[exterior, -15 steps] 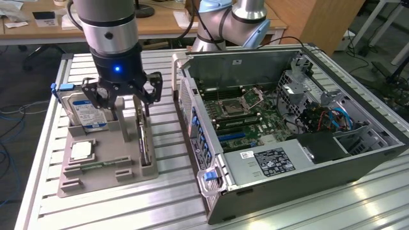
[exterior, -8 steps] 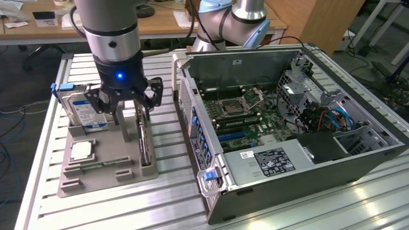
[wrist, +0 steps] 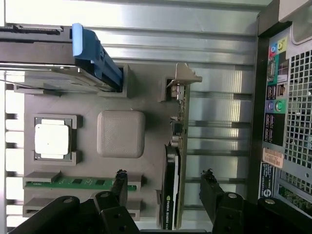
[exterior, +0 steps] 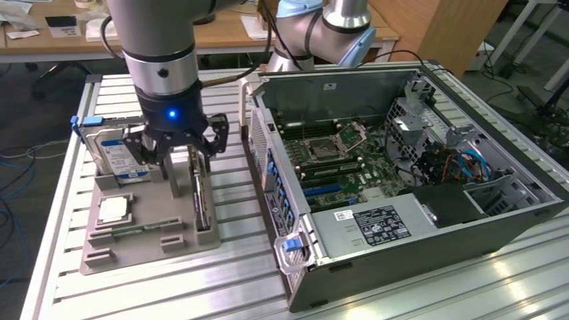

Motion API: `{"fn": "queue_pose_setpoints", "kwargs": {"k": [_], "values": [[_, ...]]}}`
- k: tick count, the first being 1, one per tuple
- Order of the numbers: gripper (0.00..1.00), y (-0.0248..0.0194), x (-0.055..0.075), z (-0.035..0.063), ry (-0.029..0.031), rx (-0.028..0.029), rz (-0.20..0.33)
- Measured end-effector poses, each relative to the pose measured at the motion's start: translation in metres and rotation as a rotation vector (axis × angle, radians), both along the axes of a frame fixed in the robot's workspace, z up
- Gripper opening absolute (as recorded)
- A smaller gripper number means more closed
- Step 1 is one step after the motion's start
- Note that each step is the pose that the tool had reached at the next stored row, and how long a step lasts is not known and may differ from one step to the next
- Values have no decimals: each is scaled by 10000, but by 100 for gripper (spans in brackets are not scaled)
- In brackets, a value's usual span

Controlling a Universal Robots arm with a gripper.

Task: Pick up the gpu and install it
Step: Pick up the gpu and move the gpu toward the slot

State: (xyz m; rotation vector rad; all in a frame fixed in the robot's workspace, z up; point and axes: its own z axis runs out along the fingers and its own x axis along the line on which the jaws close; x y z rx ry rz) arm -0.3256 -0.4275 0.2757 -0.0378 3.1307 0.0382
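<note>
On the exterior view's left, a grey tray (exterior: 133, 250) lies on the table. It carries a drive (exterior: 120, 157) at its 12 o'clock end and a CPU (exterior: 114, 210) towards 8 o'clock. The gpu (exterior: 204, 200) stands along the tray's 3 o'clock edge.

The gripper (exterior: 182, 155) hangs over the tray's far half with its fingers (wrist: 119, 184) spread wide. In the wrist view one finger is on each side of the card and neither touches it, so it holds nothing.

The task looks barely begun. The gpu is not yet lifted, and both the pick-up and the install are left to do.

The card stands on one long edge, thin side up. In the exterior view its long axis runs from 12 to 6 o'clock, roughly parallel to the case's near wall. Judging from the wrist view, its silver bracket (wrist: 186, 77) is at the 12 o'clock end, the drive's end of the tray.

At 3 o'clock of the tray lies the open case (exterior: 498, 220), with the motherboard (exterior: 329, 150) exposed and no card seated in it as far as I can see.
</note>
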Motion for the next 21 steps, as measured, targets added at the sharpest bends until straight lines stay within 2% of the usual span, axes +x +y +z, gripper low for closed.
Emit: {"fn": "queue_pose_setpoints", "kwargs": {"k": [12, 21], "values": [[71, -42, 2, -216, 1, 0, 28], [71, -44, 19, -381, 0, 0, 27]]}}
